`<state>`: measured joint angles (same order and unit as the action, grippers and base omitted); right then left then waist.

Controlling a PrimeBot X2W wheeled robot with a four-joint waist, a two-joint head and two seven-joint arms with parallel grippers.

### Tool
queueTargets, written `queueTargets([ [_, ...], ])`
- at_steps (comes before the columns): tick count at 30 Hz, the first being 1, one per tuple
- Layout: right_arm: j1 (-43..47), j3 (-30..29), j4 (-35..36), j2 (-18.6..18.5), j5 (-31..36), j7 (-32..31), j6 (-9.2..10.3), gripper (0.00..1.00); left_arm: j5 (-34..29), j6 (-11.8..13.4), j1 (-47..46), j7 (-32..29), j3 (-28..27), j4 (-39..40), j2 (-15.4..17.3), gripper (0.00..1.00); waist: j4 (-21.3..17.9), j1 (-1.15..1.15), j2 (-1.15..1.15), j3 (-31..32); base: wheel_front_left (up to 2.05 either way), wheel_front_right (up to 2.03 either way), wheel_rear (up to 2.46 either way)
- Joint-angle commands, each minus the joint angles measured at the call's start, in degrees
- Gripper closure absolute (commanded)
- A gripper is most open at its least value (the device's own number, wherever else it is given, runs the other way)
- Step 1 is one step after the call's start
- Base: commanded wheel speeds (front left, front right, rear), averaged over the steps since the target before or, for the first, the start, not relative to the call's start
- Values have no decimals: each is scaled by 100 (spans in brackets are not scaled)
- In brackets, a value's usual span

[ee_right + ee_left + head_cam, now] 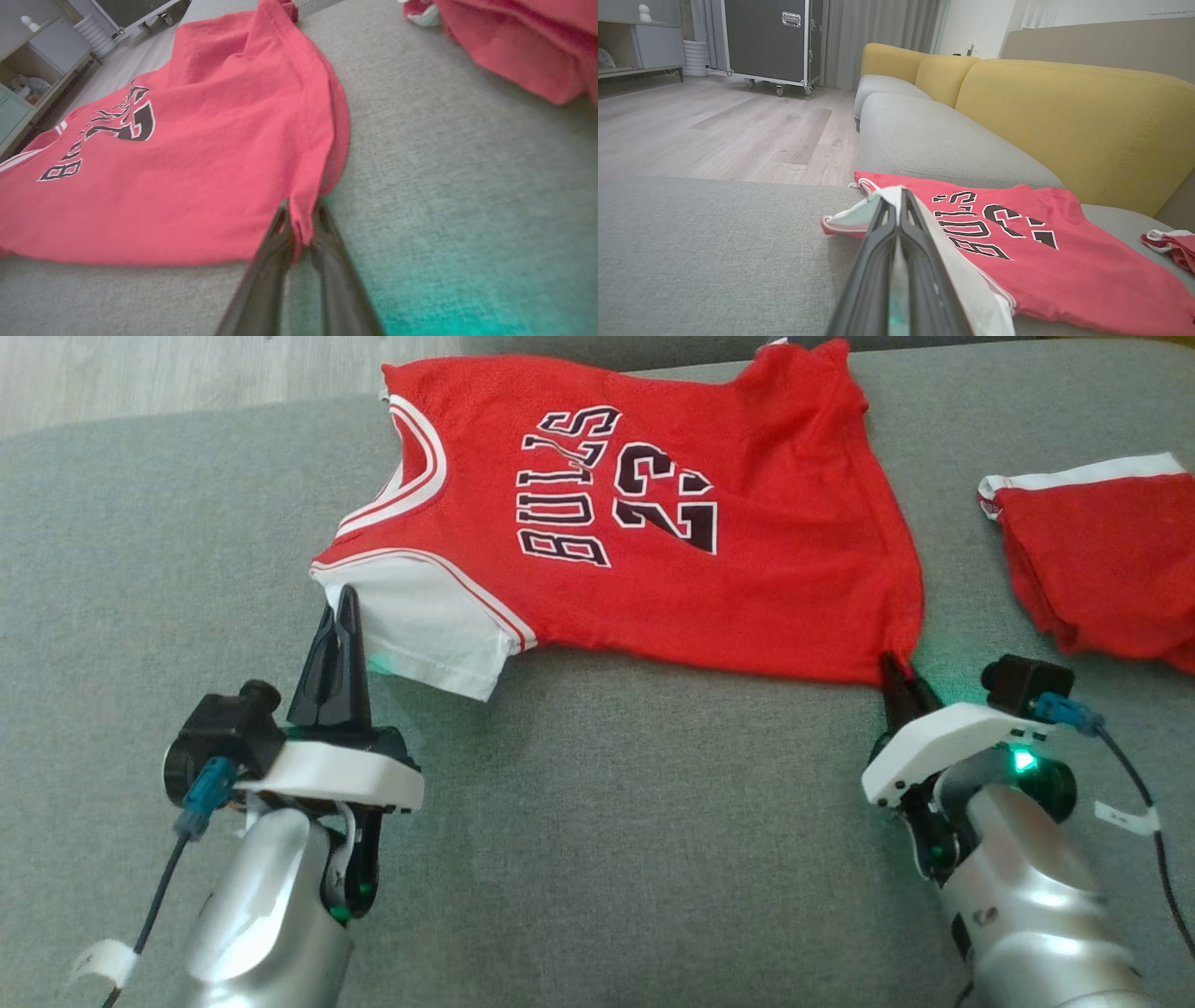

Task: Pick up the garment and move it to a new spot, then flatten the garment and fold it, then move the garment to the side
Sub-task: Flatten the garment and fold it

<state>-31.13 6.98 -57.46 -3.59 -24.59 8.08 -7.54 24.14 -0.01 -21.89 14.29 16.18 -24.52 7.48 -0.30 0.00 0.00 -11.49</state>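
Grey cushion (607, 821) beneath red, white-trimmed "BULLS 23" jersey (784, 579), faintly rumpled

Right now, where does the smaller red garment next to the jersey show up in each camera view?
Head view: smaller garment at the right edge, mid-height, apart from the jersey.
Left wrist view: smaller garment at the lower right edge, partly cut off.
Right wrist view: smaller garment in the top right corner, blurred.
Shared landmark: the BULLS lettering on the jersey, left of the smaller garment in every view.
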Motion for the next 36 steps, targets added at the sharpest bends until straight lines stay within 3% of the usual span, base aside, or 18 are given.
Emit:
queueTargets([
  [1, -86, 319, -54, 71, -126, 49, 5, 100, -57, 3, -157, 67, -254, 156, 77, 100, -6, 0, 0, 19, 0, 0, 0],
  [11, -416, 383, -312, 71, -208, 520, 5, 100, -7, 47, -68, 70, -404, 111, 119, 100, -90, 0, 0, 217, 0, 0, 0],
  [17, -513, 347, -10, 71, -141, 655, 5, 100, 46, 52, 3, 70, -540, 205, 143, 100, -158, 0, 0, 326, 0, 0, 0],
  [24, -585, 321, 877, 36, 199, 685, 5, 100, 227, -25, 13, 70, -819, 467, 206, 100, -296, 0, 0, 498, 0, 0, 0],
  [33, -766, 663, 2483, -441, 532, 521, 5, 100, 632, -166, -281, 71, -1385, 1246, 363, 100, -486, 0, 0, 859, 0, 0, 0],
  [36, -768, 782, 3098, -606, 542, 397, 5, 100, 803, -108, -408, 71, -1692, 1748, 404, 100, -537, 0, 0, 966, 0, 0, 0],
])
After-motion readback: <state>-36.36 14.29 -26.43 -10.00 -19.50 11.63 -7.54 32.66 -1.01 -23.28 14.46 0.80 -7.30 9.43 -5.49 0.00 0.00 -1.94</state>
